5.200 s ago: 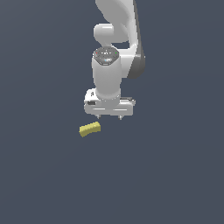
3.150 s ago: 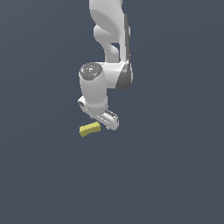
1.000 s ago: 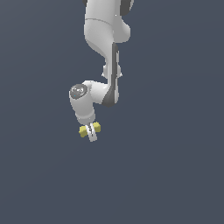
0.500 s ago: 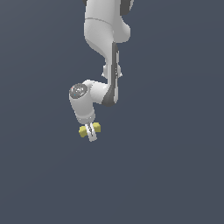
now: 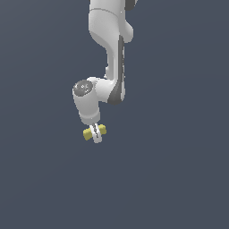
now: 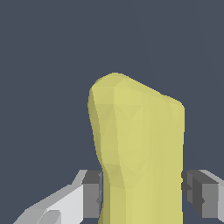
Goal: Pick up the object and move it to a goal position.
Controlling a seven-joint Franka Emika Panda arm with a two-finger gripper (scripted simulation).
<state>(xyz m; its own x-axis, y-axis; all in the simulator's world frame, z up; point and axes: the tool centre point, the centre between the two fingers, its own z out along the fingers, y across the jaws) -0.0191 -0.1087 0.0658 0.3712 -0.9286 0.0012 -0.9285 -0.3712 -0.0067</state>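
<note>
We have our gripper (image 5: 95, 133) closed on the yellow chunk (image 5: 87, 133), pads pressing its two sides low over the grey floor (image 5: 170, 179), so grasping looks done and carrying it to the goal remains.

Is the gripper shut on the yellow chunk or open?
Shut on it: in the wrist view both pads touch the yellow chunk inside the gripper.
</note>
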